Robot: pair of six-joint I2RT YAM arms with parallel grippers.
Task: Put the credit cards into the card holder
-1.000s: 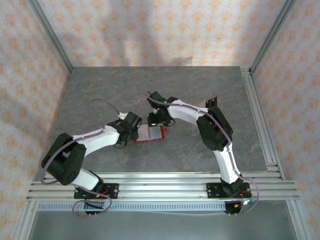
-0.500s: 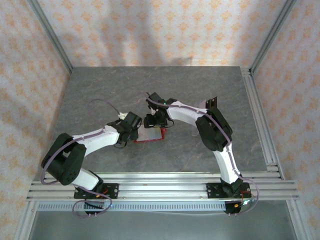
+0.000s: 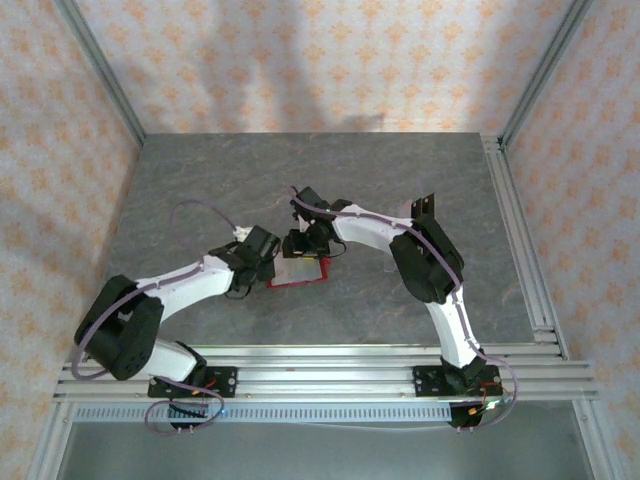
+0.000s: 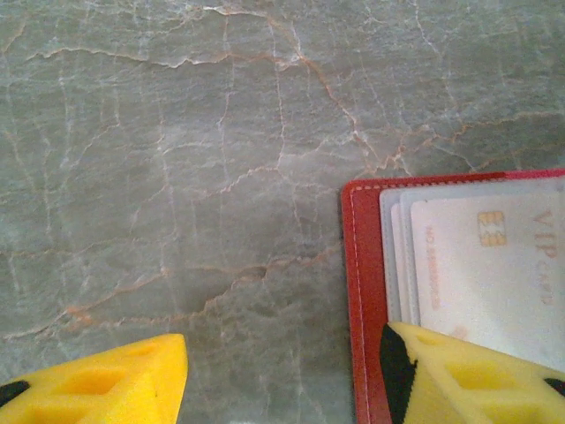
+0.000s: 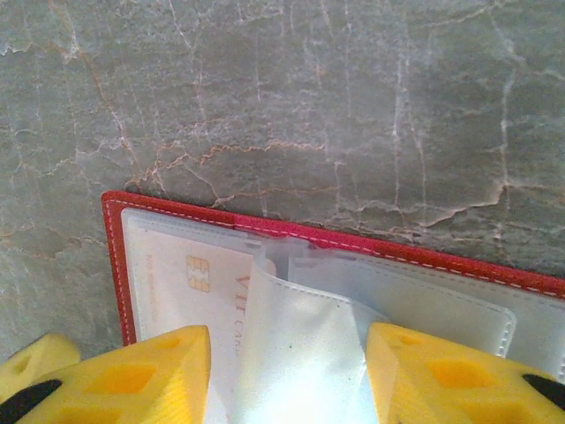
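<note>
Yellow fingertips [image 4: 115, 375] of my left gripper [image 4: 282, 358] sit in the lower corners of the left wrist view. They stand apart and clamp nothing: the left one is over the bare marble table [image 4: 177, 177], and the right one hovers over the left edge of the card holder [image 4: 357, 291]. A press is my job on this side (pin the cover, don't pinch it), so I should hold it flat and stay off the pocket.

The holder lies open at mid-frame in the top view, between my two wrists. One seated card [image 4: 494, 265] is already under its clear leaf.

Further right, my right gripper [image 5: 287, 340] is part open around a glossy pale sheet at the bottom centre of its view. I take it for a clear plastic leaf of the holder, standing up between the fingers. I'd hold a card low and square to the slot, slide slowly, and loosen only once it's well under. A tilted corner would snag the plastic lip.
</note>
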